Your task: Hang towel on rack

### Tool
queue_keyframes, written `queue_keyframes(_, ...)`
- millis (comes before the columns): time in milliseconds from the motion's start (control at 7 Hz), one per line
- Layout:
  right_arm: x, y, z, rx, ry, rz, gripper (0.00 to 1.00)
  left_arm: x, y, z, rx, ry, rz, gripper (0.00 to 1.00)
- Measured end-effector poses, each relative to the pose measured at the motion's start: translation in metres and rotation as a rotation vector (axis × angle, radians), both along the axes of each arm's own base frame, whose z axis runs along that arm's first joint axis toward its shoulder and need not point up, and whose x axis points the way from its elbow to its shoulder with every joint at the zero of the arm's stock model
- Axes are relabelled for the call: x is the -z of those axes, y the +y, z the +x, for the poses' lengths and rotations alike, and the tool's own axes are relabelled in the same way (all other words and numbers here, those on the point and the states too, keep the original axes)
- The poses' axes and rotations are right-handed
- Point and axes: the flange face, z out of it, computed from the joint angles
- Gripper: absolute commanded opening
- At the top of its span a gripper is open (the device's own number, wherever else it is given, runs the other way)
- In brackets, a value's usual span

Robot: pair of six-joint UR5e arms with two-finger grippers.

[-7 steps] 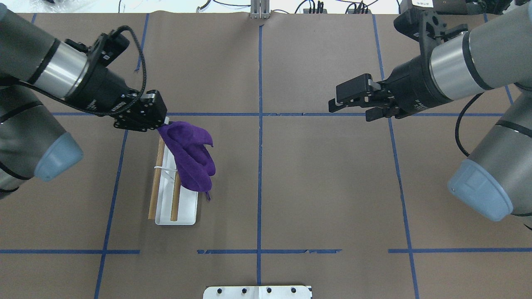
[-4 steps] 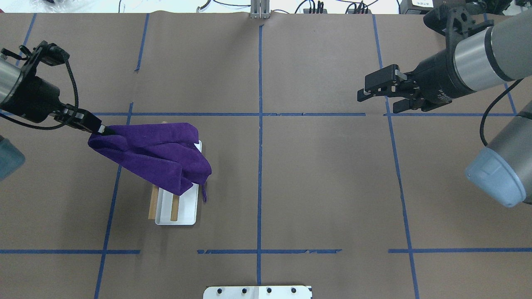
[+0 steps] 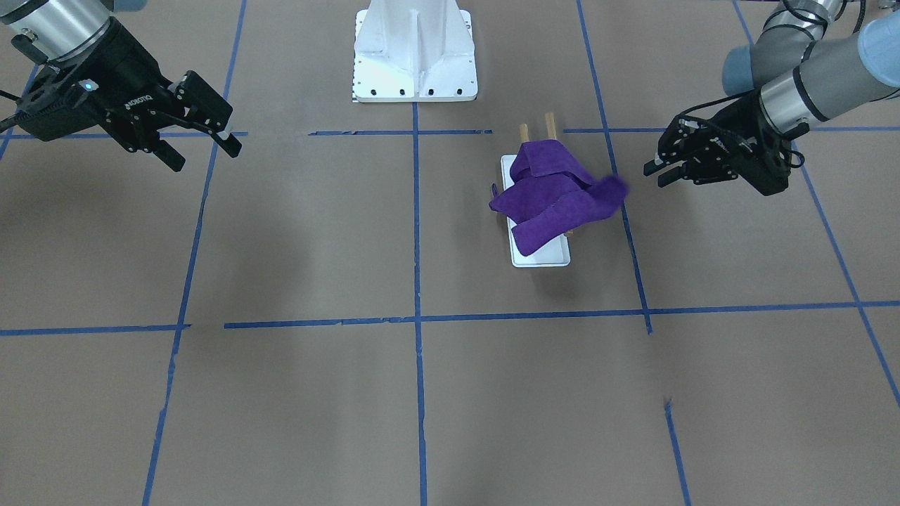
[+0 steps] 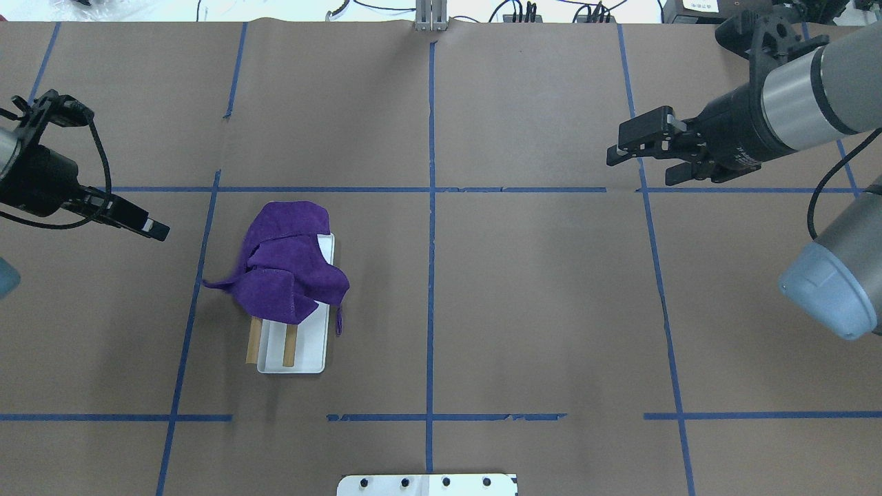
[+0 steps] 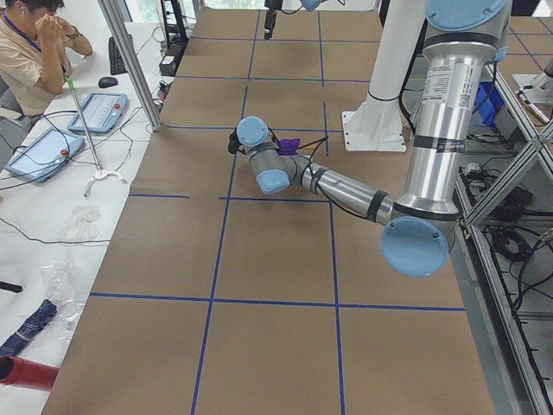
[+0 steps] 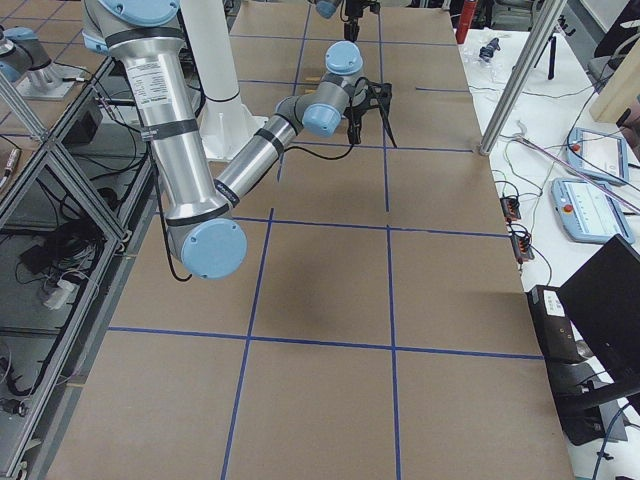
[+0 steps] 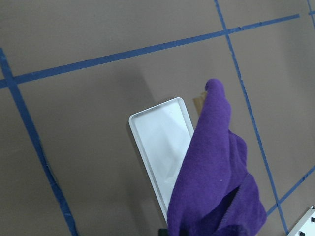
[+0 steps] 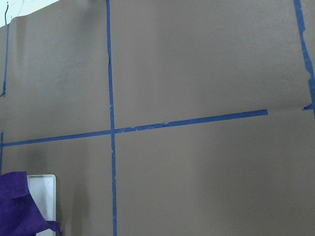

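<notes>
Brown table (image 4: 551, 310), towel (image 4: 289, 269) draped over rack (image 4: 308, 353), left pincer (image 3: 654, 176) parted, empty; right pincer (image 3: 207, 159) wide, empty

Purple towel (image 4: 286, 265) bunched over white-based rack (image 4: 311, 344), apparently across both wooden rods (image 4: 289, 348)

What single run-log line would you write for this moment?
towel: draped over rack | left gripper: open, empty, apart from towel | right gripper: open, empty

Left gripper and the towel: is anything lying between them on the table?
Nothing but bare brown paper and one blue tape line lies between the left gripper and the towel, as the overhead view shows.
</notes>
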Motion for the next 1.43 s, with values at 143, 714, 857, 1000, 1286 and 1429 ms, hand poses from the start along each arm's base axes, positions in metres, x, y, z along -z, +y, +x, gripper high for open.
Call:
queue_keyframes(143,-0.026,-0.004,0.013,-0.029,0.035,-0.037,1.0,-0.018,-0.008,-0.007,0.038,-0.032,-0.005,1.0)
queue_keyframes(714,-0.246,-0.055,0.149,0.015,0.309,-0.037,1.0,-0.137,-0.06,-0.123,0.193,-0.215,0.155,1.0)
queue_keyframes(857,-0.301,-0.062,0.193,0.045,0.344,-0.028,1.0,-0.162,-0.06,-0.155,0.212,-0.252,0.172,1.0)
queue_keyframes(1000,-0.346,-0.059,0.223,0.083,0.37,-0.021,1.0,-0.179,-0.06,-0.183,0.233,-0.288,0.156,1.0)
queue_keyframes(1286,-0.408,-0.047,0.26,0.226,0.424,-0.023,1.0,-0.207,-0.063,-0.226,0.242,-0.394,0.069,1.0)
queue_keyframes(1429,-0.414,-0.05,0.27,0.309,0.438,-0.009,1.0,-0.213,-0.066,-0.244,0.23,-0.434,0.012,1.0)
